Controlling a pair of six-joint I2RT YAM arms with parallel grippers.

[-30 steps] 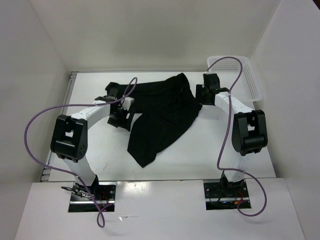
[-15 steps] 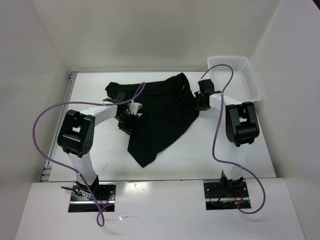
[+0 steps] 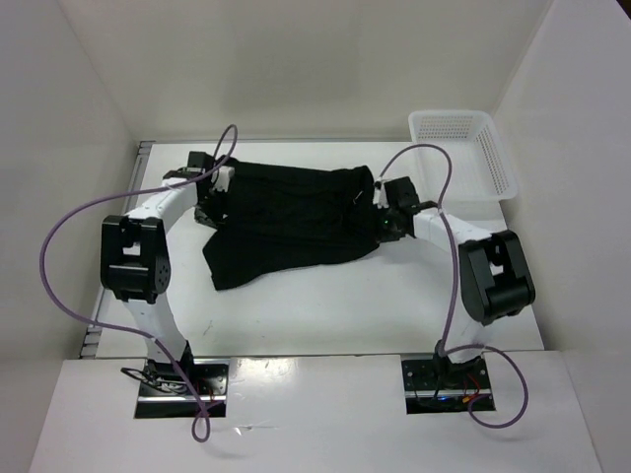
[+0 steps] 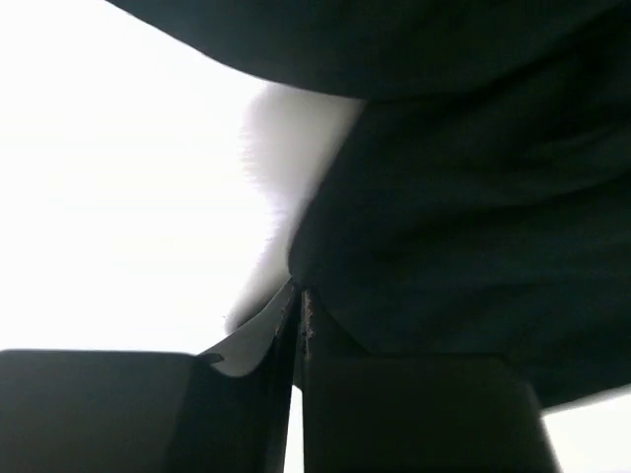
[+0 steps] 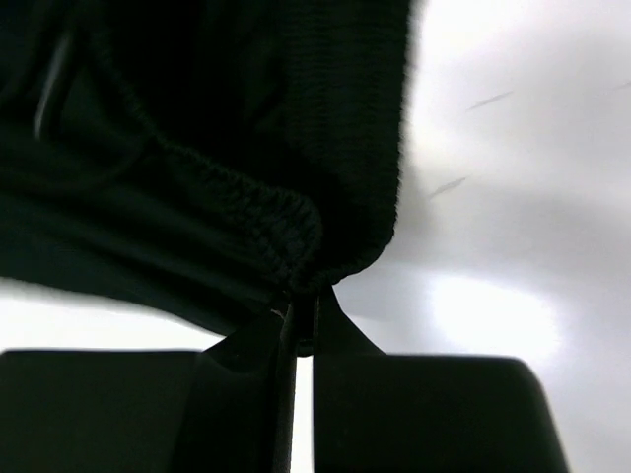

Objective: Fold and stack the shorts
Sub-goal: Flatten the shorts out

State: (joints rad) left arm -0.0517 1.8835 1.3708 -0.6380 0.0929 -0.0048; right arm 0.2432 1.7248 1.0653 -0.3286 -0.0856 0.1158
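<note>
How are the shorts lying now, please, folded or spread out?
Spread out: the shorts stretch wide between the left gripper and right gripper, each shut on an edge.

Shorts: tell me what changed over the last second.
Both closed on the shorts: the left end effector on their left edge, the right end effector on the waistband. The fabric shifted slightly left, its near leg swinging left. The basket stayed put.
</note>
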